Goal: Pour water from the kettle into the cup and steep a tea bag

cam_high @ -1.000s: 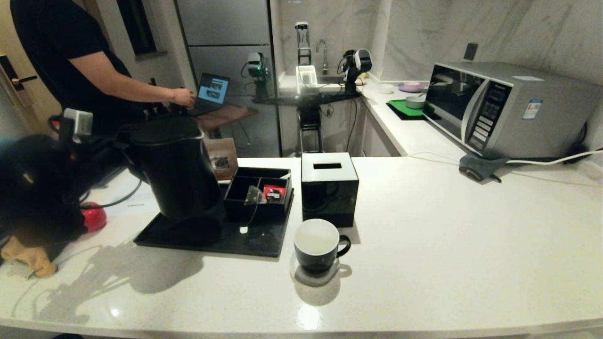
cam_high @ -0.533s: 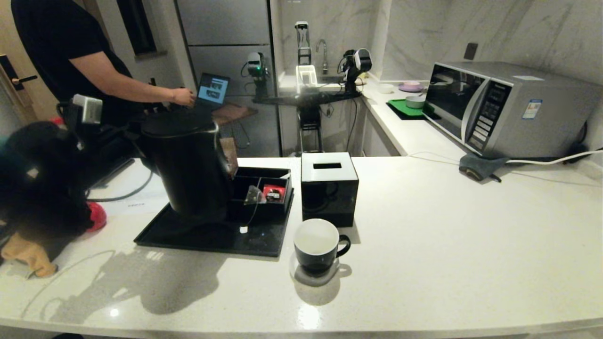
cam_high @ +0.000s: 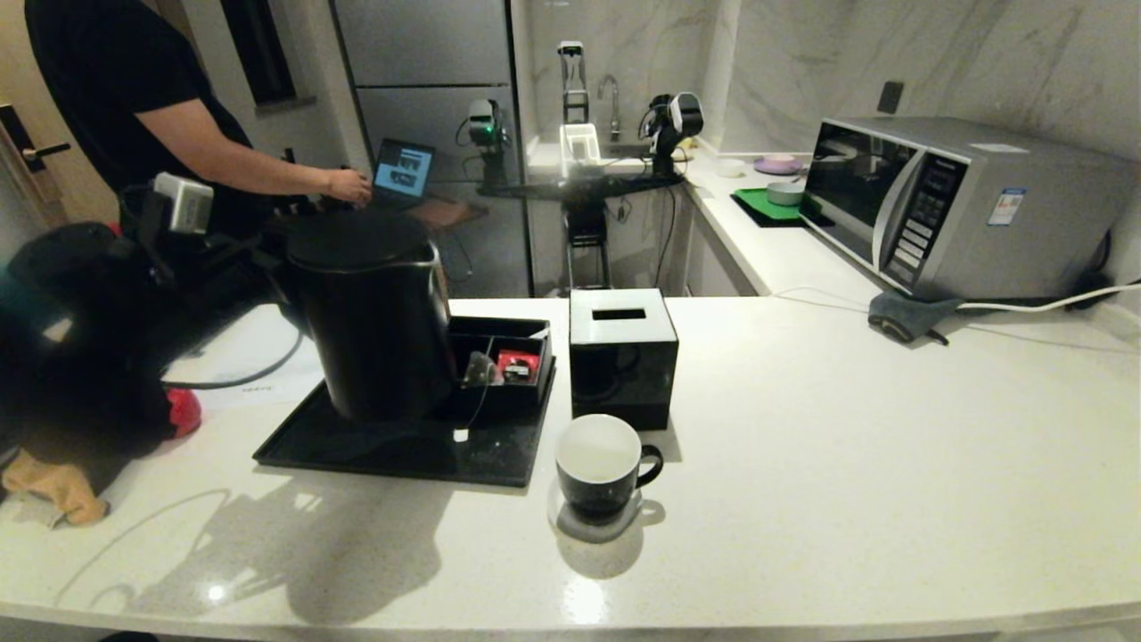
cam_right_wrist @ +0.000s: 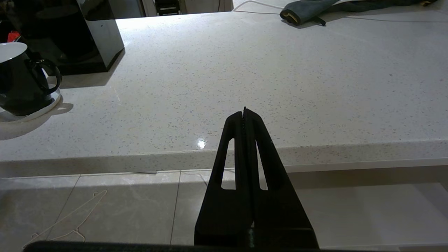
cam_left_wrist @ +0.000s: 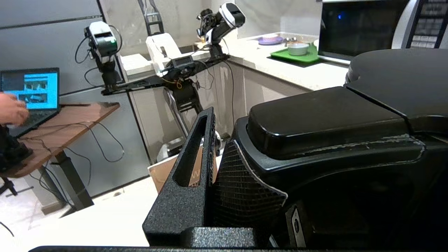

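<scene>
Since a second ago, the kettle (cam_high: pixel 374 325) has travelled rightward over the black tray (cam_high: pixel 303 441), nearer the cup, carried by the left hand (cam_left_wrist: pixel 213 168) clenched on its handle. Its lid is on. The cup (cam_high: pixel 599 465), white inside and with no contents discernible, sits on a coaster by the tissue box (cam_high: pixel 621 355). The divided organizer (cam_high: pixel 499 352) holds the tea bag (cam_high: pixel 479 368) and a red packet (cam_high: pixel 520 365). The right hand (cam_right_wrist: pixel 244 115) hangs pressed closed off the surface (cam_high: pixel 847 446) edge.

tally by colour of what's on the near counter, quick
Black: 5 – kettle, cup, tray, compartment box, tissue box
Red: 1 – packet
Pale: 1 – tea bag
Grey: 2 – cloth, coaster
Silver: 1 – microwave
</scene>
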`<state>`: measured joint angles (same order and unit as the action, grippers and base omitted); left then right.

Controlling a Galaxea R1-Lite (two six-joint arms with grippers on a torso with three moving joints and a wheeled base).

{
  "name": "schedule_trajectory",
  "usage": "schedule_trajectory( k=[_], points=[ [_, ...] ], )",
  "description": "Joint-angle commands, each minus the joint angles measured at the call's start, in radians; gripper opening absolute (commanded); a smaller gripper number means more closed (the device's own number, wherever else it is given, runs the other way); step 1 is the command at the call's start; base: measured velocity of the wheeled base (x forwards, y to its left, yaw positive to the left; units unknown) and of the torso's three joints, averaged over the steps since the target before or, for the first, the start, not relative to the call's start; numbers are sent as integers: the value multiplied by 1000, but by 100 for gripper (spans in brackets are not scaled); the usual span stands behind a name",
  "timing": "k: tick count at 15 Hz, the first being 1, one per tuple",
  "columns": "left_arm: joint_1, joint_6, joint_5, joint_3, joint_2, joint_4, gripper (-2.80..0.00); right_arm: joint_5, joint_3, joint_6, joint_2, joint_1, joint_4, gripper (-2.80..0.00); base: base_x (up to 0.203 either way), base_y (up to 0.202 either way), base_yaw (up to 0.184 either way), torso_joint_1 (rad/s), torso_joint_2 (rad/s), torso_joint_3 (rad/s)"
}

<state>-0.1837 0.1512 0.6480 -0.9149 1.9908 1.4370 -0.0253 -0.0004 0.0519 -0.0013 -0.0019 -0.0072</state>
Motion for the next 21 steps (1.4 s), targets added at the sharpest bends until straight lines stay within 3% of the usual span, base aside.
schedule_trajectory(
  k=[1, 3, 8, 10, 21],
  points=[
    [22, -10, 2, 4, -19, -8, -280, 1, -1, 0, 1, 0, 0, -280, 0, 0, 0, 0, 0, 0],
    [39, -60, -2, 10, -28, -39, -280, 0, -1, 0, 1, -1, 0, -280, 0, 0, 0, 0, 0, 0],
    [93, -99, -5, 32, -30, -46, -280, 1, 0, 0, 1, 0, 0, -280, 0, 0, 0, 0, 0, 0],
    [114, -113, -35, 33, -27, -47, -280, 1, 0, 0, 1, 0, 0, -280, 0, 0, 0, 0, 0, 0],
    [141, -190, -39, 67, -27, -72, -280, 0, -1, 0, 1, 0, 0, -280, 0, 0, 0, 0, 0, 0]
  ],
)
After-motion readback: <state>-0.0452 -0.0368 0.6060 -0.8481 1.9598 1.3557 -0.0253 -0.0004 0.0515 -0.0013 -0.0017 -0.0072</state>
